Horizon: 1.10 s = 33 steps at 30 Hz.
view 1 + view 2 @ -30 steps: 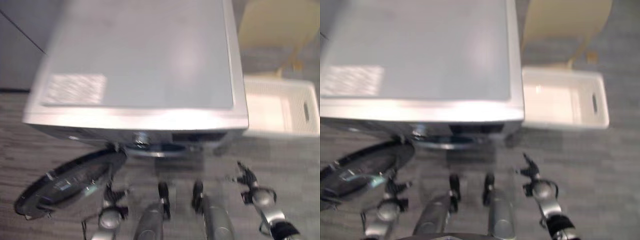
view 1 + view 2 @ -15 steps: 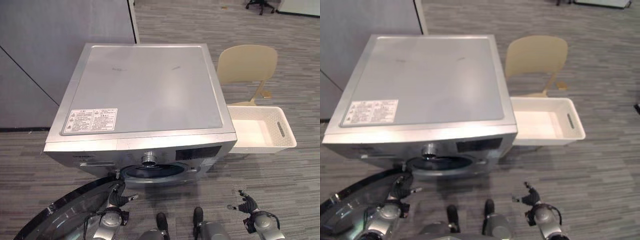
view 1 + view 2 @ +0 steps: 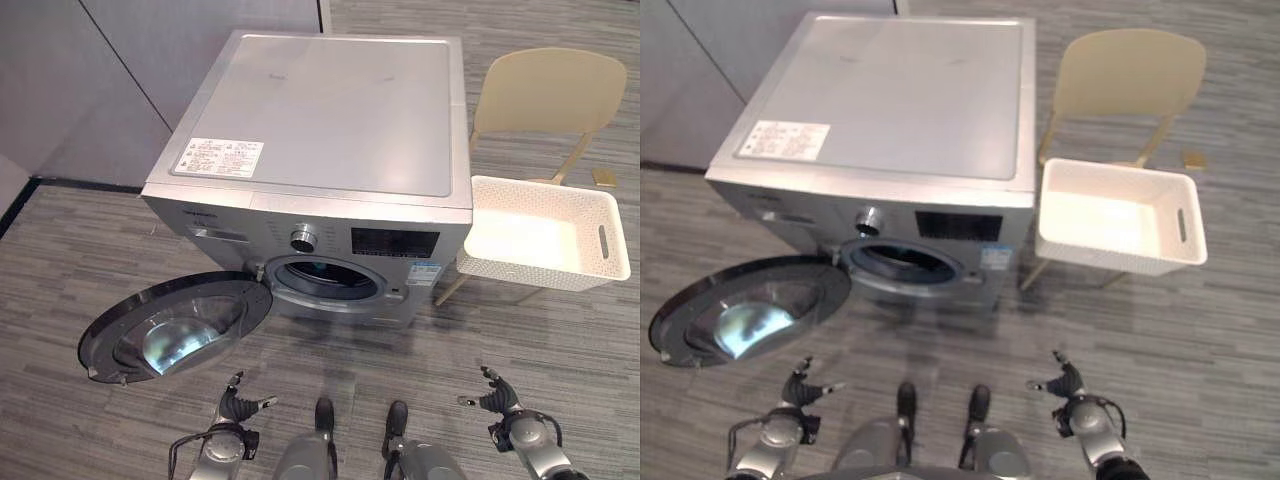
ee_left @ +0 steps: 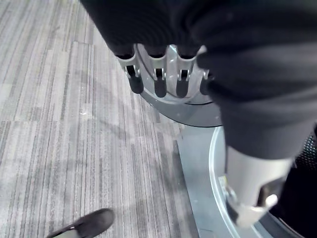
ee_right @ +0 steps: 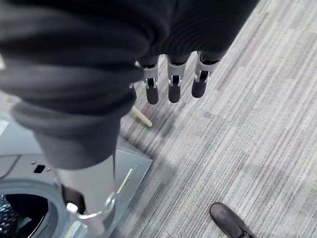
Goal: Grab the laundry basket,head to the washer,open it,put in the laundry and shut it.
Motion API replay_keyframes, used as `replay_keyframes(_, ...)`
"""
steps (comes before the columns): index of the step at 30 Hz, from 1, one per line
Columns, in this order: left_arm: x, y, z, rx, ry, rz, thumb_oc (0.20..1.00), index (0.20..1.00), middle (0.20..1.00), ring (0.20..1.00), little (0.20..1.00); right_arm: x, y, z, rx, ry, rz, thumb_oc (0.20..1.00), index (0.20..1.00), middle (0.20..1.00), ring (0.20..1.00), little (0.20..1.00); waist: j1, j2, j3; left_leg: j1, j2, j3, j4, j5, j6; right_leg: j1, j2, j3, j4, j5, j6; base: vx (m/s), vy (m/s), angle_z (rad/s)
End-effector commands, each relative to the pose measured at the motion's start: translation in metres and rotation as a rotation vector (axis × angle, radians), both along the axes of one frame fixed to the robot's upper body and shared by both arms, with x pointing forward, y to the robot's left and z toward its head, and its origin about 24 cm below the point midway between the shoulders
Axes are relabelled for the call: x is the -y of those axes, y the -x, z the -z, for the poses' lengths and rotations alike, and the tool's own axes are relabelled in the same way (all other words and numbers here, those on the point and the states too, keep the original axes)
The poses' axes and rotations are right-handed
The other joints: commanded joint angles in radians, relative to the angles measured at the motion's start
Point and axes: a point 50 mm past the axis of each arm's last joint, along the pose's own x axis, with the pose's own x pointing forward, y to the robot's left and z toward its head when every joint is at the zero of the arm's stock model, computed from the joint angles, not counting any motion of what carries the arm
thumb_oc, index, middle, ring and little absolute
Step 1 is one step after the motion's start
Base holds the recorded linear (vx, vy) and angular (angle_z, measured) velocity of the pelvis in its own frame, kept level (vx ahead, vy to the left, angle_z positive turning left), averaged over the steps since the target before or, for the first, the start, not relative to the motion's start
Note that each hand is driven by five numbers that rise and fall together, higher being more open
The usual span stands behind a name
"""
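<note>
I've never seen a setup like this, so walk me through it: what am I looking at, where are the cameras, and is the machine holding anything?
It is a walking humanoid robot. Two pictures come from cameras in its head, looking down. They show a silver washer with its round door swung open toward the robot's left. On the washer's right, a white laundry basket sits on a cream chair; it looks empty.

At the bottom are the robot's left hand and right hand, hanging over the grey striped floor.

The other two pictures come from wrist cameras, looking along each hand. Both show straight fingers holding nothing; the left one looks over the open door.
</note>
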Motion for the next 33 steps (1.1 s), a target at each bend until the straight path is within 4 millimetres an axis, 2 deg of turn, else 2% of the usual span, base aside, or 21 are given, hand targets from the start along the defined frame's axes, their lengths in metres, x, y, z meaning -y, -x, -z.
replay_keyframes(1, -0.006, -0.018, -0.014, 0.080, -0.049, 0.028, 1.000, 1.000, 1.000, 1.000, 1.000, 0.004, 0.000, 0.000, 0.004, -0.001, 0.009, 1.000, 1.000, 1.000, 1.000, 1.000, 0.004, -0.019, -0.055, -0.073, -0.030, 0.011, 0.007, -0.045, 0.037, 0.008, -0.026, 0.043, 0.081, -0.118, 0.114, 0.10, 0.090, 0.24)
replay_keyframes(5, -0.010, -0.027, -0.025, 0.130, -0.079, 0.057, 1.000, 1.000, 1.000, 1.000, 1.000, 0.003, 0.002, 0.001, -0.003, -0.002, 0.008, 1.000, 1.000, 1.000, 1.000, 1.000, 0.002, -0.026, -0.070, -0.036, -0.032, 0.023, -0.022, -0.049, 0.042, 0.033, -0.030, 0.044, 0.070, -0.114, 0.124, 0.09, 0.084, 0.02)
replay_keyframes(7, -0.021, -0.044, -0.045, 0.200, -0.186, 0.130, 1.000, 1.000, 1.000, 1.000, 1.000, 0.003, 0.002, 0.001, -0.008, 0.005, -0.013, 1.000, 1.000, 1.000, 1.000, 1.000, 0.000, -0.033, -0.081, -0.015, -0.032, 0.033, -0.040, -0.055, 0.046, 0.040, -0.033, 0.053, 0.070, -0.109, 0.133, 0.08, 0.080, -0.09)
replay_keyframes(8, -0.021, -0.044, -0.045, 0.200, -0.186, 0.130, 1.000, 1.000, 1.000, 1.000, 1.000, 0.002, 0.002, 0.001, -0.008, 0.004, -0.013, 1.000, 1.000, 1.000, 1.000, 1.000, 0.002, -0.034, -0.080, -0.013, -0.032, 0.034, -0.041, -0.054, 0.046, 0.041, -0.033, 0.055, 0.070, -0.109, 0.133, 0.08, 0.110, -0.16)
replay_keyframes(9, -0.031, -0.060, -0.065, 0.257, -0.292, 0.202, 1.000, 1.000, 1.000, 1.000, 1.000, 0.004, -0.001, -0.002, 0.004, 0.010, -0.031, 1.000, 1.000, 1.000, 1.000, 1.000, -0.003, -0.036, -0.085, -0.001, -0.032, 0.045, -0.056, -0.057, 0.048, 0.041, -0.034, 0.065, 0.071, -0.105, 0.140, 0.06, 0.083, -0.17)
replay_keyframes(13, -0.061, -0.095, -0.119, 0.367, -0.540, 0.304, 1.000, 1.000, 1.000, 1.000, 1.000, 0.011, -0.003, -0.009, 0.015, 0.043, -0.082, 1.000, 1.000, 1.000, 1.000, 1.000, -0.016, -0.040, -0.091, 0.011, -0.031, 0.061, -0.072, -0.059, 0.049, 0.034, -0.034, 0.078, 0.067, -0.094, 0.152, 0.04, 0.057, -0.19)
replay_keyframes(14, -0.061, -0.095, -0.120, 0.367, -0.540, 0.304, 1.000, 1.000, 1.000, 1.000, 1.000, 0.011, -0.003, -0.009, 0.015, 0.042, -0.082, 1.000, 1.000, 1.000, 1.000, 1.000, -0.016, -0.040, -0.091, 0.012, -0.031, 0.061, -0.072, -0.059, 0.049, 0.034, -0.034, 0.079, 0.067, -0.094, 0.152, 0.01, 0.034, -0.07)
replay_keyframes(15, -0.082, -0.106, -0.146, 0.375, -0.678, 0.319, 1.000, 1.000, 1.000, 1.000, 1.000, 0.015, -0.004, -0.013, 0.017, 0.056, -0.105, 1.000, 1.000, 1.000, 1.000, 1.000, -0.022, -0.042, -0.093, 0.013, -0.029, 0.068, -0.079, -0.058, 0.050, 0.029, -0.033, 0.085, 0.060, -0.087, 0.156, 0.01, 0.030, -0.15)
replay_keyframes(16, -0.094, -0.111, -0.158, 0.364, -0.759, 0.319, 1.000, 1.000, 1.000, 1.000, 1.000, 0.016, -0.005, -0.015, 0.021, 0.063, -0.119, 1.000, 1.000, 1.000, 1.000, 1.000, -0.025, -0.043, -0.093, 0.013, -0.027, 0.070, -0.083, -0.057, 0.051, 0.024, -0.032, 0.090, 0.057, -0.083, 0.158, 0.01, 0.045, -0.21)
replay_keyframes(17, -0.117, -0.113, -0.170, 0.299, -0.866, 0.301, 1.000, 1.000, 1.000, 1.000, 1.000, 0.018, -0.006, -0.018, 0.022, 0.078, -0.146, 1.000, 1.000, 1.000, 1.000, 1.000, -0.034, -0.044, -0.094, 0.009, -0.026, 0.075, -0.087, -0.056, 0.052, 0.014, -0.030, 0.099, 0.052, -0.075, 0.162, 0.00, 0.022, -0.21)
replay_keyframes(18, -0.116, -0.114, -0.171, 0.300, -0.867, 0.301, 1.000, 1.000, 1.000, 1.000, 1.000, 0.018, -0.006, -0.018, 0.022, 0.077, -0.145, 1.000, 1.000, 1.000, 1.000, 1.000, -0.033, -0.045, -0.094, 0.008, -0.026, 0.075, -0.086, -0.056, 0.052, 0.013, -0.030, 0.100, 0.052, -0.075, 0.162, -0.02, 0.023, -0.15)
replay_keyframes(22, -0.157, -0.113, -0.186, 0.153, -0.955, 0.193, 1.000, 1.000, 1.000, 1.000, 1.000, 0.019, -0.010, -0.021, 0.013, 0.098, -0.188, 1.000, 1.000, 1.000, 1.000, 1.000, -0.047, -0.055, -0.084, -0.026, -0.018, 0.085, -0.086, -0.047, 0.053, -0.031, -0.023, 0.117, 0.049, -0.058, 0.166, -0.06, 0.008, -0.24)
replay_keyframes(23, -0.173, -0.108, -0.192, 0.090, -0.986, 0.156, 1.000, 1.000, 1.000, 1.000, 1.000, 0.019, -0.013, -0.023, 0.015, 0.107, -0.200, 1.000, 1.000, 1.000, 1.000, 1.000, -0.050, -0.066, -0.072, -0.051, -0.011, 0.088, -0.083, -0.041, 0.054, -0.058, -0.020, 0.121, 0.051, -0.049, 0.168, -0.07, -0.005, -0.12)
replay_keyframes(25, -0.178, -0.106, -0.194, 0.069, -0.995, 0.144, 1.000, 1.000, 1.000, 1.000, 1.000, 0.018, -0.015, -0.023, 0.018, 0.109, -0.207, 1.000, 1.000, 1.000, 1.000, 1.000, -0.050, -0.071, -0.065, -0.064, -0.009, 0.087, -0.078, -0.040, 0.055, -0.069, -0.019, 0.121, 0.052, -0.045, 0.168, -0.08, -0.009, -0.20)
replay_keyframes(28, -0.197, -0.092, -0.196, -0.017, -1.007, 0.091, 1.000, 1.000, 1.000, 1.000, 1.000, 0.017, -0.016, -0.025, 0.023, 0.109, -0.221, 1.000, 1.000, 1.000, 1.000, 1.000, -0.048, -0.100, -0.039, -0.113, 0.001, 0.080, -0.061, -0.031, 0.055, -0.109, -0.013, 0.123, 0.055, -0.029, 0.168, -0.08, -0.017, -0.08)
replay_keyframes(30, -0.200, -0.088, -0.194, -0.044, -1.013, 0.091, 1.000, 1.000, 1.000, 1.000, 1.000, 0.017, -0.017, -0.025, 0.025, 0.107, -0.222, 1.000, 1.000, 1.000, 1.000, 1.000, -0.048, -0.106, -0.035, -0.122, 0.003, 0.078, -0.059, -0.028, 0.055, -0.116, -0.013, 0.121, 0.055, -0.026, 0.168, 0.00, 0.000, 0.00)
replay_keyframes(33, -0.205, -0.074, -0.180, -0.121, -0.998, 0.086, 1.000, 1.000, 1.000, 1.000, 1.000, 0.016, -0.016, -0.024, 0.024, 0.102, -0.220, 1.000, 1.000, 1.000, 1.000, 1.000, -0.045, -0.121, -0.022, -0.139, 0.007, 0.072, -0.057, -0.021, 0.052, -0.129, -0.013, 0.111, 0.050, -0.019, 0.169, -0.01, -0.001, 0.03)
